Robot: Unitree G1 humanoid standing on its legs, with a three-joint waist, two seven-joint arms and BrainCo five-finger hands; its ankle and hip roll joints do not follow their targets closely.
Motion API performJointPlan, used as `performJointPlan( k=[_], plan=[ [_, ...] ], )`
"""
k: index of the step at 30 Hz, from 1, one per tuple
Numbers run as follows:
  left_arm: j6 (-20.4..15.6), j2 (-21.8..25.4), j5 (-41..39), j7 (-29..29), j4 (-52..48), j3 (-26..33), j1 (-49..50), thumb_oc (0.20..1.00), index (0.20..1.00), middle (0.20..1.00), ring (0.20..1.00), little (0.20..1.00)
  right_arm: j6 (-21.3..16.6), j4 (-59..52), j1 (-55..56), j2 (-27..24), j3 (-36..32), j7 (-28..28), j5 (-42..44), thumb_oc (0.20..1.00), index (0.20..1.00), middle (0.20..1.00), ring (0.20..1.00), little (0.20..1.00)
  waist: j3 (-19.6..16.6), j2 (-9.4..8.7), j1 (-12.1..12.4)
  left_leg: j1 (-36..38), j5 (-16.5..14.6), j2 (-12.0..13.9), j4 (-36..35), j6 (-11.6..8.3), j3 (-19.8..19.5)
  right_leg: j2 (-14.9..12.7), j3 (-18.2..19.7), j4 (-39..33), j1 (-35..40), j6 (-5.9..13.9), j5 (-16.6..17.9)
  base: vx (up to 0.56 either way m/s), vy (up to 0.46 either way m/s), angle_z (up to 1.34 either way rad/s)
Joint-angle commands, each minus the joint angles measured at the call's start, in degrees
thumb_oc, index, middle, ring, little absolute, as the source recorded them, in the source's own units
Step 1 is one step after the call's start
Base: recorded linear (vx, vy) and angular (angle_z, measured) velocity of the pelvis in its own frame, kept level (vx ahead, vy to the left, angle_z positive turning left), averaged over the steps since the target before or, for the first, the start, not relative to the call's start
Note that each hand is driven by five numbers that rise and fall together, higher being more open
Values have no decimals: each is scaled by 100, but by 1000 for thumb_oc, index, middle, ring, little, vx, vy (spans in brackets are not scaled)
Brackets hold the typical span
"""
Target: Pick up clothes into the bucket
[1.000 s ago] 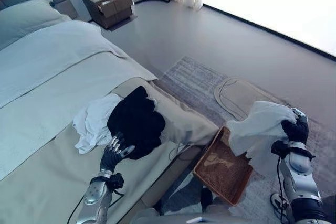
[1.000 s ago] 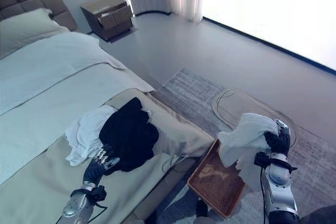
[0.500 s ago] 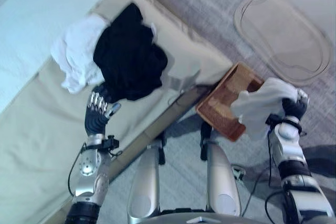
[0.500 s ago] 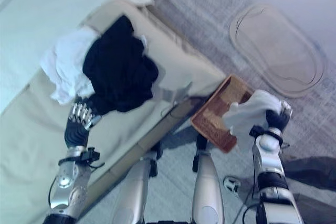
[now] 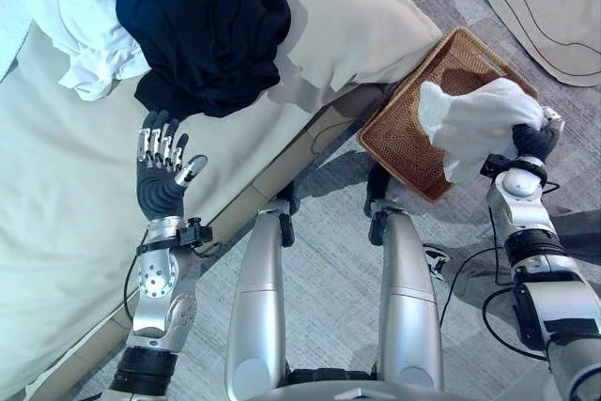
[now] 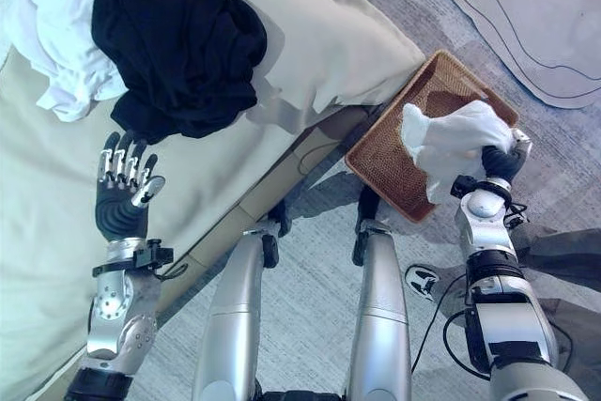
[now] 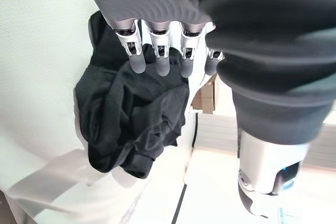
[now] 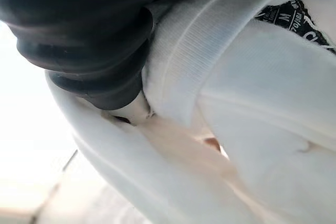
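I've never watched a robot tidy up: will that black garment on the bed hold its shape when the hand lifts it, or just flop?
Probably flop: the black garment lies crumpled in soft folds on the bed, and the white garment sags from the right hand over the wicker basket. It looks light. The open left hand may catch just one fold.

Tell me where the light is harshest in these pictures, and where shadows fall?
Right wrist view: strong glare washes out the background beyond the white garment gripped by the right hand. Left eye view: even daylight, with the black garment casting a soft shadow on the bed beside it.
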Motion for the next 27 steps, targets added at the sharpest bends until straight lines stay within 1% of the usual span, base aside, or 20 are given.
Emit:
performJointPlan(
  k=[1,4,5,6,12,16,19,27],
  plan=[
    [-450,-116,28,170,-435,64,236,1000,1000,1000,1000,1000,-205,261,-4,-222,188,-63,-67,200,200,200,200,200,-517,174,-12,-349,-661,103,1070,81,-134,-148,81,18,10,267,336,0,0,0],
    [-495,-94,52,220,-462,-6,186,1000,1000,1000,1000,1000,-54,718,-151,-180,492,61,-330,200,200,200,200,200,-549,218,43,-577,-679,62,1216,109,-152,-140,101,182,-214,247,300,3,2,-13],
    [-496,-97,55,223,-463,-6,186,1000,1000,1000,1000,1000,-57,727,-159,-181,497,62,-330,200,200,200,200,200,-554,219,42,-587,-681,63,1220,109,-152,-140,102,186,-223,247,299,22,7,44],
    [-503,-67,53,200,-458,-85,168,1000,1000,1000,1000,1000,34,1083,-275,-211,631,146,-435,200,200,200,200,200,-597,245,86,-665,-680,40,1257,121,-166,-145,101,232,-303,243,282,17,1,11],
    [-522,36,81,213,-520,-165,120,1000,1000,1000,1000,1000,92,1447,-505,-339,707,165,-477,200,200,200,200,200,-720,281,167,-794,-670,-4,1259,139,-182,-185,90,275,-453,245,249,4,0,1],
    [-526,55,67,221,-531,-173,100,1000,1000,1000,1000,1000,101,1445,-616,-461,791,179,-518,200,200,200,200,200,-775,279,177,-839,-671,-6,1263,150,-194,-183,93,271,-491,239,236,18,-7,4],
    [-535,68,34,202,-585,-206,98,1000,1000,1000,1000,1000,108,1450,-773,-665,841,107,-566,200,200,200,200,200,-848,258,192,-864,-646,-39,1189,150,-214,-191,86,224,-524,253,248,14,-8,2],
    [-524,93,43,251,-618,-200,105,1000,1000,1000,1000,1000,32,1263,-1114,-1043,855,-59,-409,200,200,200,200,200,-938,215,178,-875,-609,-26,1053,146,-229,-207,80,136,-560,275,259,4,0,0]
  ],
)
